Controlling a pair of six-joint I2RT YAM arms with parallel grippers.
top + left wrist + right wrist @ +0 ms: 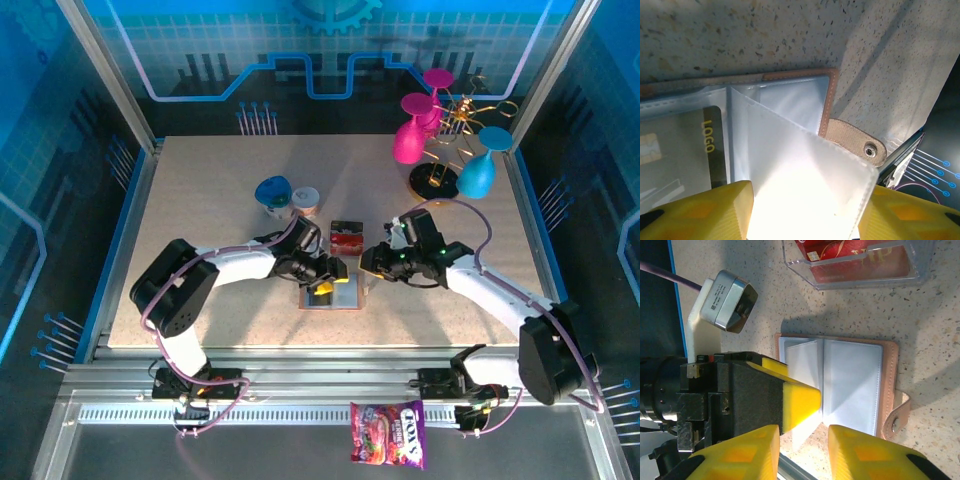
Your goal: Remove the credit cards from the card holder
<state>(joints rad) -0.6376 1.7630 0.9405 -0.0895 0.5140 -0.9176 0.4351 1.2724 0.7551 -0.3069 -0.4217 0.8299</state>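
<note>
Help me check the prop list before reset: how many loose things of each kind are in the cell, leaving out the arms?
Goblets: 3
Goblet rack: 1
Small tubs: 2
Clear box: 1
Card holder: 1
Candy bag: 1
Total: 9

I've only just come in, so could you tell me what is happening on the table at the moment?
Two robot arms are working on an open card holder lying flat mid-table. The left claw is over its clear sleeves, jaws apart, with one sleeve leaf standing up between its fingers. The right claw hovers open beside the holder. A card marked LOGO sits in a sleeve, not yet out. A clear box holding something red stands just beyond.
</note>
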